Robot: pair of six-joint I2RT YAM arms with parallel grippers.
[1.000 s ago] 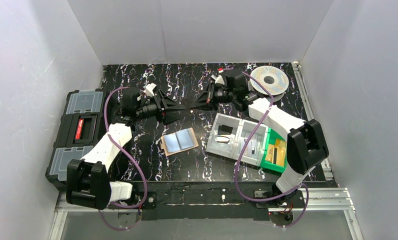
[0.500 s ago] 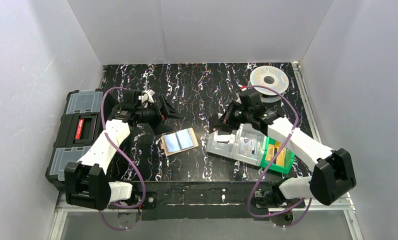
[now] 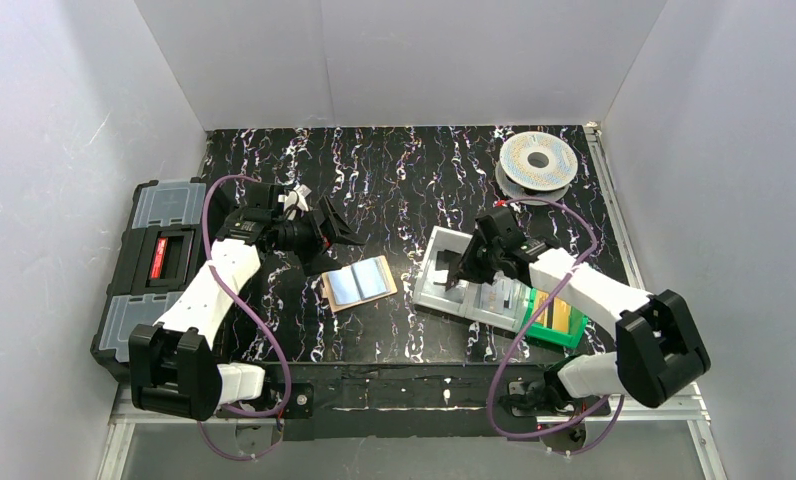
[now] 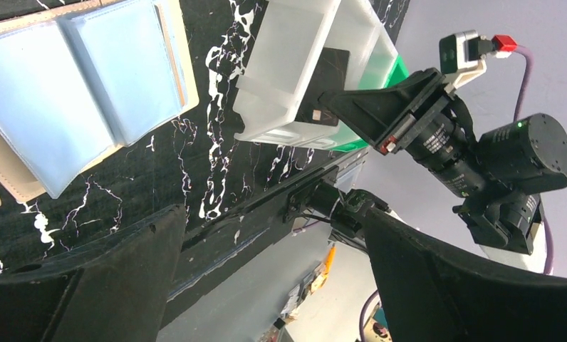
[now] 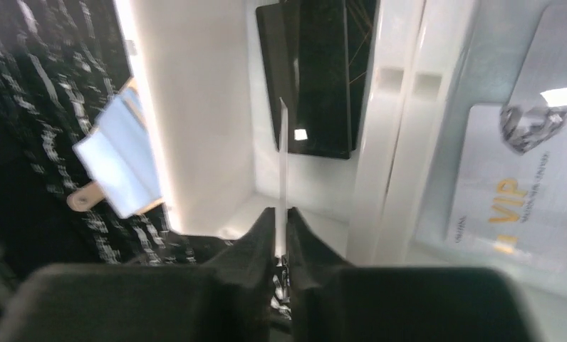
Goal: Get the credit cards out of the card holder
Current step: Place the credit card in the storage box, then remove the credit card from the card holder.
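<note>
Pinching a thin card [image 5: 283, 142] edge-on, the right claw [image 5: 281, 214] hangs over the clear tray [image 5: 195, 107] (dropping it comes next, I'd say); the left claw [image 3: 336, 233], spread wide, hovers beside the card holder [image 3: 330, 297], no credit cards seen inside.

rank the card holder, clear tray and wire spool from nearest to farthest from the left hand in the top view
1. card holder, just beside the left hand, toward the near edge
2. clear tray, farther off to the right
3. wire spool, in the far right corner
</note>
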